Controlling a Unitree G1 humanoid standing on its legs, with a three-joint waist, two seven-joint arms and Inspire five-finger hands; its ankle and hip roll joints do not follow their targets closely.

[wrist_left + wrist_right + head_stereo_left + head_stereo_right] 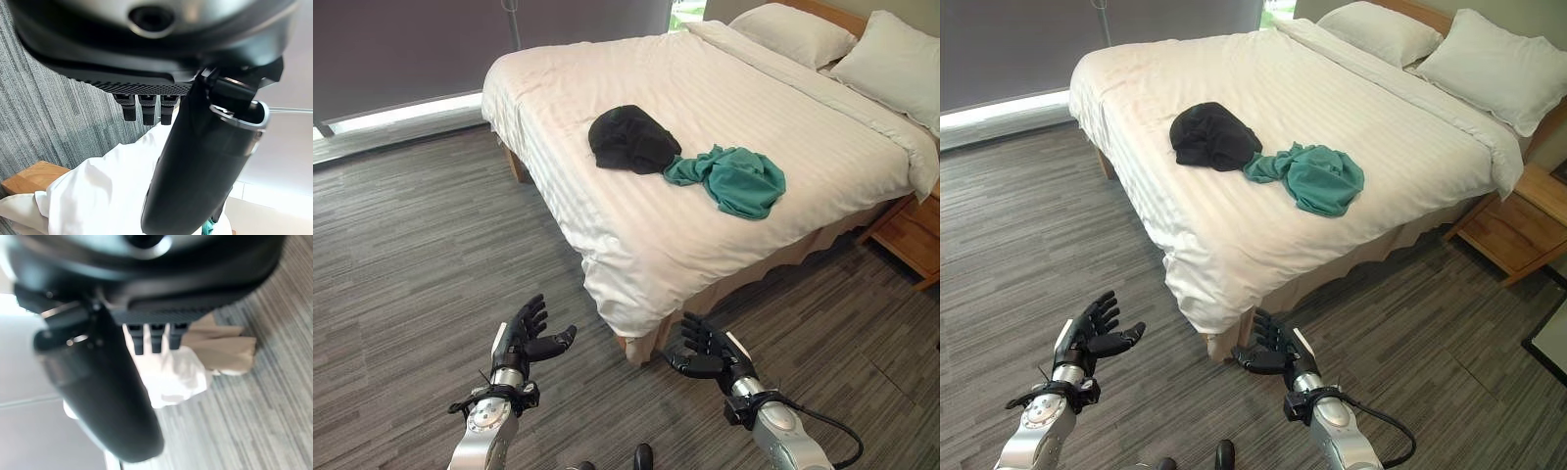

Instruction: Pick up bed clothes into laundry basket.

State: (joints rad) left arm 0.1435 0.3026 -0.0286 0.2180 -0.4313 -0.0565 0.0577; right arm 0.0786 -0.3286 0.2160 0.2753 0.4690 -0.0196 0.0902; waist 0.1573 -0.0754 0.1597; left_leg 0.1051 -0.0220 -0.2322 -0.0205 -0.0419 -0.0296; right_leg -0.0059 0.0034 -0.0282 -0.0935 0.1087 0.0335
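Note:
A black garment (631,139) lies crumpled on the white bed (607,250), and a teal garment (736,178) lies beside it to the right, touching it. Both hands hover over the floor short of the bed's near corner. My left hand (524,339) is open with its fingers relaxed and nothing in it. My right hand (710,354) is open too, fingers pointing toward the bed corner. The bed corner's white sheet (102,196) shows past the left hand's fingers (144,108) in the left wrist view, and the same corner (176,377) shows in the right wrist view.
Two white pillows (862,49) lie at the head of the bed. A wooden nightstand (915,235) stands at the bed's right side. Grey wood-pattern floor (421,264) spreads to the left and in front. A dark curtain (411,49) hangs behind.

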